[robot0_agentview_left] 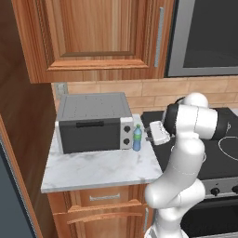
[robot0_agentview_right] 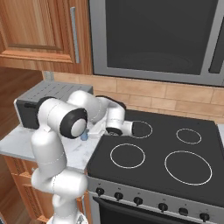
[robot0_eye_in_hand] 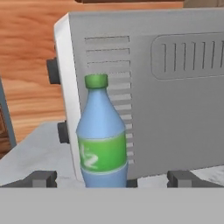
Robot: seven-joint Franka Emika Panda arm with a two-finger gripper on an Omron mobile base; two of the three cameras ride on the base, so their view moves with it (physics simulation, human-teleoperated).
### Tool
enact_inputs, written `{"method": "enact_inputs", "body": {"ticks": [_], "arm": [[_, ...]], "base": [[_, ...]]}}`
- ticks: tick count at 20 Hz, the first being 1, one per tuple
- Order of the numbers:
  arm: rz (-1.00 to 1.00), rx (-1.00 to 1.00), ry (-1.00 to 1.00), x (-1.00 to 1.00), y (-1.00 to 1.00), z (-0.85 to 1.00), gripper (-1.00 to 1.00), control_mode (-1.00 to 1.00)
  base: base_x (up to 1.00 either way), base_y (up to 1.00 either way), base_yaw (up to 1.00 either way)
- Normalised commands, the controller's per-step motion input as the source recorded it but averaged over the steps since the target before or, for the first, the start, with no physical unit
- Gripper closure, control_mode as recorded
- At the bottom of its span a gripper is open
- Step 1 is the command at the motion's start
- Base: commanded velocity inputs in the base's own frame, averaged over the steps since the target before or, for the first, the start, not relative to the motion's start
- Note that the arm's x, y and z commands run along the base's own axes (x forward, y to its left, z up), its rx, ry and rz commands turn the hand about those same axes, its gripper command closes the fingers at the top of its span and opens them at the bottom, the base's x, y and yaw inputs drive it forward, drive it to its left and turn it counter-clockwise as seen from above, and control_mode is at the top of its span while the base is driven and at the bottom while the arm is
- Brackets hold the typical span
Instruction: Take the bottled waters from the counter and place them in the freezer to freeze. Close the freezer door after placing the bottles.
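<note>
The white arm rises from the base, bends at the elbow and reaches sideways and low over the right edge of the desk (robot0_agentview_left: 93, 169), so that the hand points level toward the side of the toaster oven (robot0_agentview_left: 93, 122). In the left base view the gripper (robot0_agentview_left: 149, 134) is just to the right of the bottle (robot0_agentview_left: 137, 138). In the right base view the forearm crosses in front of the stove (robot0_agentview_right: 175, 153) and covers most of the bottle, of which a small blue part shows under the elbow (robot0_agentview_right: 84, 136).

The bottle is blue-tinted with a green cap and a green label. It stands upright on the marbled desk, near its right edge, just beside the right end of the toaster oven. In the hand view the bottle (robot0_eye_in_hand: 102, 135) is in the middle, in front of the grey vented side wall of the toaster oven (robot0_eye_in_hand: 175, 87). I cannot tell if the bottle touches that wall. The bottle is closed; whether there is water inside is not clear.

The fingers (robot0_eye_in_hand: 43, 178) stand wide open, one tip on each side of the bottle's lower part in the hand view. They are well apart from the bottle and hold nothing. Whether the tips are already level with the bottle or short of it, I cannot tell.

Above the desk hangs a wooden cabinet (robot0_agentview_left: 93, 37), and above the stove a dark microwave (robot0_agentview_right: 157, 35).
</note>
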Motion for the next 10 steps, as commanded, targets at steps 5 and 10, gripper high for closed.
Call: {"method": "enact_inputs", "body": {"ticks": [5, 10], "arm": [[0.00, 0.01, 0.00, 0.06, 0.10, -0.05, -1.00, -1.00], [0.00, 0.00, 0.00, -0.01, 0.04, -0.06, -1.00, -1.00]], "base": [[0.00, 0.00, 0.00], [0.00, 0.00, 0.00]]}}
